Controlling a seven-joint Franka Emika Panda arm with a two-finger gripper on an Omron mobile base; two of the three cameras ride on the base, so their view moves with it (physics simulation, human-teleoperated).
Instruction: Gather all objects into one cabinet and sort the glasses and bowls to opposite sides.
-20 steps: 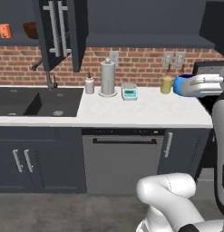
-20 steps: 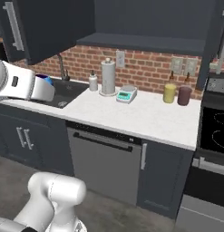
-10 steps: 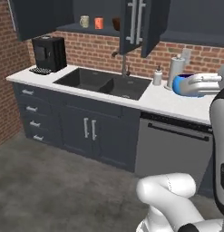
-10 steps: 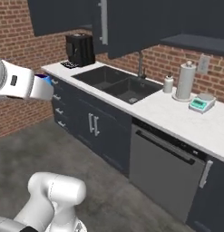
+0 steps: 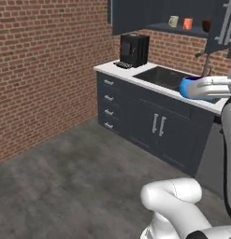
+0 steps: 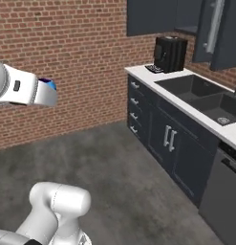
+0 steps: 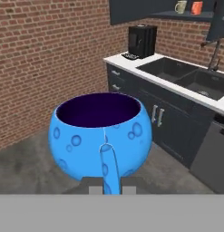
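Note:
My gripper [image 7: 109,188] is shut on the small bright blue mug [image 7: 102,131], whose dark inside faces up in the hand view. The left base view has the mug [image 5: 186,87] at the tip of the hand [image 5: 211,87], level with the counter edge. From the right base view it [image 6: 51,85] pokes out of the white hand, out over the floor. The cabinet [image 5: 149,16] hangs open above the sink. On its shelf stand the beige mug [image 5: 173,21], the orange mug [image 5: 187,23] and the reddish-brown bowl [image 5: 206,24]. Its door [image 5: 224,25] stands swung out.
A black coffee machine [image 5: 134,50] stands at the counter's left end beside the sink [image 5: 166,75] and faucet [image 5: 205,65]. Drawers [image 5: 109,100] and lower doors [image 5: 156,126] run beneath. A brick wall [image 5: 46,70] borders the open grey floor [image 5: 79,182].
The whole picture has swung along the counter from the dishwasher end to the coffee-machine end, so the camera moved. The blue mug stays in the shut gripper.

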